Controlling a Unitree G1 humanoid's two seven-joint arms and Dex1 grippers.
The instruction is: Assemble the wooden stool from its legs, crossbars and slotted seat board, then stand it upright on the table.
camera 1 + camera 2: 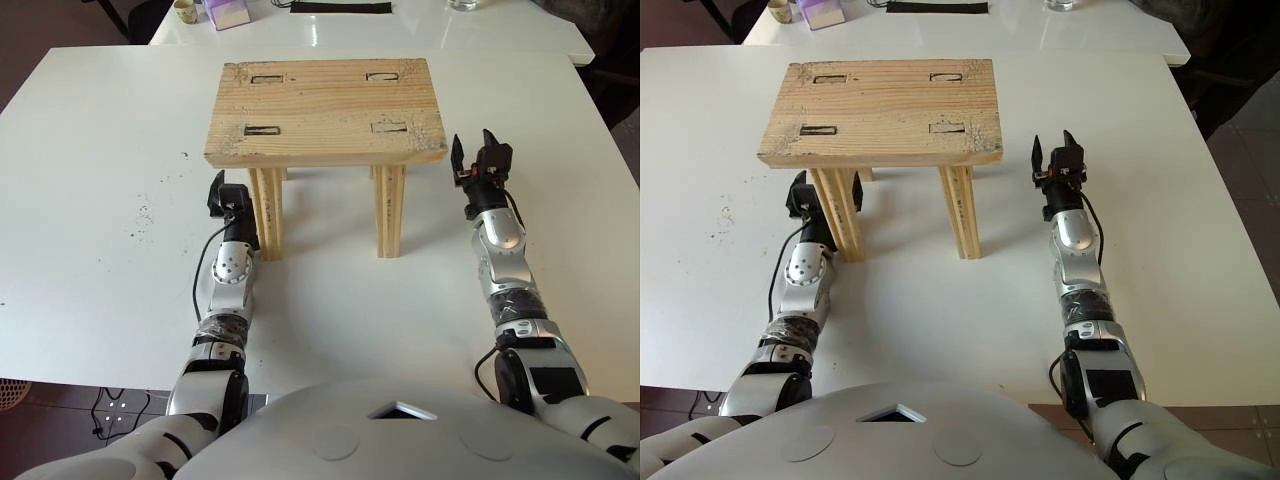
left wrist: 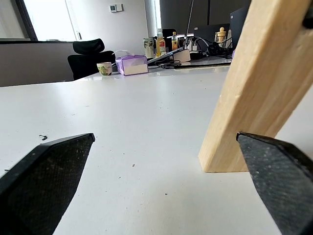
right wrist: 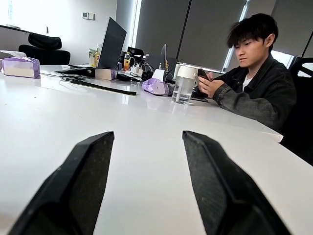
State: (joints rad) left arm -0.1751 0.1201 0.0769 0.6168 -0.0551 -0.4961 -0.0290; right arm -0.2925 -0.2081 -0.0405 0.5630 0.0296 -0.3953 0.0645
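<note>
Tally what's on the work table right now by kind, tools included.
Wooden stool, assembled and upright: 1
Tools, both open: 2 (left tool, right tool)
Total: 3

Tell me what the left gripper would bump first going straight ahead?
Probably the stool's back left leg: it stands just ahead of the open left gripper, toward one side of its opening, though depth is unclear.
</note>
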